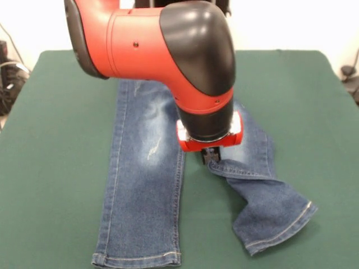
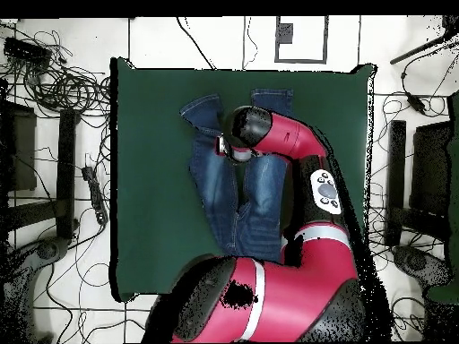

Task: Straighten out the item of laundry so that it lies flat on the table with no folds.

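A: Jeans, small and of blue denim with faded whitish patches (image 1: 146, 185), lie on the large dark green felt-like table (image 1: 56, 168). In the front view, going from the left, one leg lies straight and flat, with its hem near the close edge.

B: And the other leg, at the right?

A: It is bent and folded over itself (image 1: 263, 196), so it does not lie flat yet. I think this is why the red and black arm (image 1: 168, 50) comes down just there: its small black gripper (image 1: 211, 157) is down at the fold's upper edge.

B: Does the claw hold the cloth?

A: I cannot tell. The wrist hides it, and the overhead view shows only the arm above the jeans.

B: Any containers?

A: None that I see. Cables and black equipment lie on the floor beside the table.
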